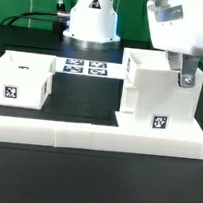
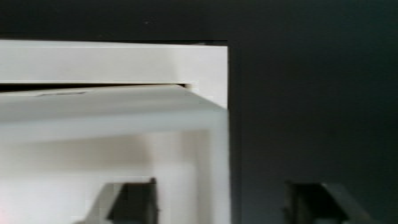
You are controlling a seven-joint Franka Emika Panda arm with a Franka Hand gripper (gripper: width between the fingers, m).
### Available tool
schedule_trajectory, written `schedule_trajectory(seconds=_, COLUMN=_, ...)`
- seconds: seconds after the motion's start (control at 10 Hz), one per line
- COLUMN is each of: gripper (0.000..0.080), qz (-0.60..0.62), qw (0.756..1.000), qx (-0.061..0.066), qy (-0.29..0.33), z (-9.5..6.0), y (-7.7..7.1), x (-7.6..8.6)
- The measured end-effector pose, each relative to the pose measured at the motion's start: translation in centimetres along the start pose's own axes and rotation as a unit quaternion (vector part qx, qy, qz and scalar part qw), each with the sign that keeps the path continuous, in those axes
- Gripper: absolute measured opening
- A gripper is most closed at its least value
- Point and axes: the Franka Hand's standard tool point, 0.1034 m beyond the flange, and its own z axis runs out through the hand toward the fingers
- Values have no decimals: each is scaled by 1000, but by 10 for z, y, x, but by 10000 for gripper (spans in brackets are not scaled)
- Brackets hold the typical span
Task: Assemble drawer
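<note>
The drawer's tall white housing (image 1: 150, 94) stands at the exterior view's right, with a square tag on its front. One white tray (image 1: 21, 82), open on top and tagged, sits at the exterior view's left. A second tray is not in view. My gripper (image 1: 184, 79) hangs over the housing's front wall, near its right end. In the wrist view my gripper (image 2: 231, 200) is open, with its dark fingertips (image 2: 134, 200) on either side of the housing's wall edge (image 2: 205, 130). A gap shows between the wall and the outer finger. Nothing is held.
A long low white L-shaped bar (image 1: 86, 138) runs along the front of the black table, against the housing and the tray. The marker board (image 1: 88, 66) lies behind, in front of the arm's base (image 1: 90, 23).
</note>
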Motion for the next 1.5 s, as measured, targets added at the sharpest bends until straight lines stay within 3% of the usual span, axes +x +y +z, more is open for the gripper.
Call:
schedule_trajectory(seconds=0.1, gripper=487, qz=-1, qw=1000, qx=2, qy=0, z=-1, y=-1, x=0)
schedule_trajectory(seconds=0.2, gripper=487, qz=-2, qw=1000, qx=4, qy=0, z=-2, y=-2, x=0)
schedule_trajectory(seconds=0.3, gripper=599, qz=-3, qw=1000, qx=5, qy=1, z=-2, y=-3, x=0)
schedule_trajectory(seconds=0.4, gripper=634, qz=-4, qw=1000, qx=7, qy=1, z=-2, y=-4, x=-1)
schedule_trajectory(seconds=0.6, gripper=645, qz=-62, qw=998, qx=8, qy=0, z=-11, y=-1, x=-1)
schedule_trajectory(seconds=0.8, gripper=649, qz=-142, qw=990, qx=2, qy=-9, z=-42, y=14, x=-2)
schedule_trajectory(seconds=0.9, gripper=649, qz=-169, qw=986, qx=5, qy=-8, z=-51, y=16, x=1)
schedule_trajectory(seconds=1.2, gripper=649, qz=-175, qw=985, qx=2, qy=-8, z=-44, y=18, x=1)
schedule_trajectory(seconds=1.3, gripper=649, qz=-243, qw=970, qx=1, qy=-6, z=-44, y=18, x=3)
schedule_trajectory(seconds=1.5, gripper=649, qz=-383, qw=922, qx=-58, qy=-22, z=-48, y=37, x=21)
